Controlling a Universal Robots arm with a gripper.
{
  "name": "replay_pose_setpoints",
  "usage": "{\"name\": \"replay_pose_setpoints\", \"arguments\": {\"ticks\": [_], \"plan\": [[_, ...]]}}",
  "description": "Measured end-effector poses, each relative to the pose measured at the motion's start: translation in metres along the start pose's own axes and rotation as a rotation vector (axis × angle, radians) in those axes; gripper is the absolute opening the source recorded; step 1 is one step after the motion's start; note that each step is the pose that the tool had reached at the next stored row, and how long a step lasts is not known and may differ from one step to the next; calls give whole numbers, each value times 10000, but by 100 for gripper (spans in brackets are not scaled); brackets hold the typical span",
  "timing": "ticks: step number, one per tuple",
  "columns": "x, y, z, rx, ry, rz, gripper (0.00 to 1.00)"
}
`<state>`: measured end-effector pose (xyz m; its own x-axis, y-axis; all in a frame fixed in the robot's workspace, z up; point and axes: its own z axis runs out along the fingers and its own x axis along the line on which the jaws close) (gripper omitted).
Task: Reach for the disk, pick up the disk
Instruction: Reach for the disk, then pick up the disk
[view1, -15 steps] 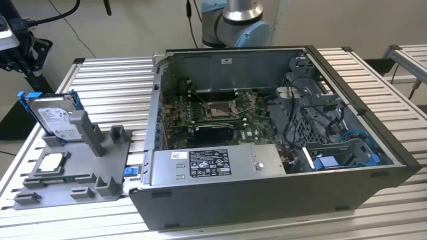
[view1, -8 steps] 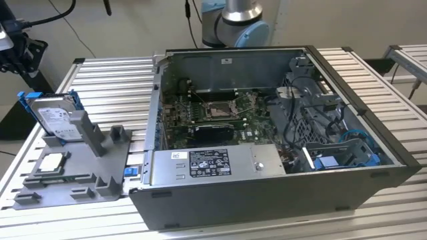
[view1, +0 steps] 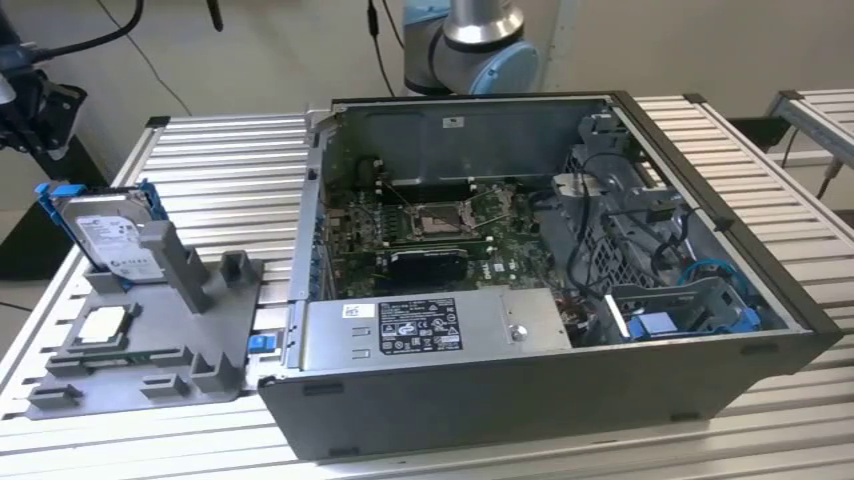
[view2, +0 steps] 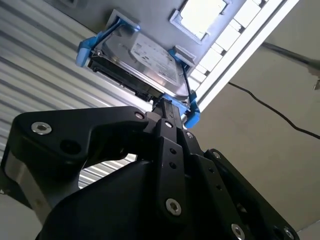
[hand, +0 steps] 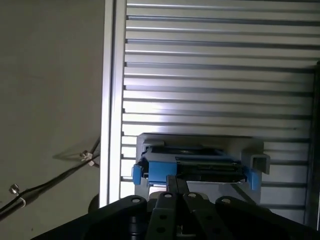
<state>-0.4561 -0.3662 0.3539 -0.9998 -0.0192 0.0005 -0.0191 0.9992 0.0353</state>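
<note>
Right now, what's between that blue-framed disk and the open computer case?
In the exterior view, the upright posts of the grey holder stand between the disk and the computer case.

The flat, silver-grey, blue-framed disk (view1: 107, 232) stands with its lower corner hidden behind a post of the grey moulded plastic holder (view1: 171, 265) (its label print is too small to read). In the first wrist view the black metal gripper (hand: 176, 184) covers part of its near edge.
</note>
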Motion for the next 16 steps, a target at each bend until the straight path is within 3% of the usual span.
{"name": "replay_pose_setpoints", "arguments": {"ticks": [7,16], "plan": [[70,-2,11,13,2,-3,0],[82,-2,12,13,1,-3,0]]}}
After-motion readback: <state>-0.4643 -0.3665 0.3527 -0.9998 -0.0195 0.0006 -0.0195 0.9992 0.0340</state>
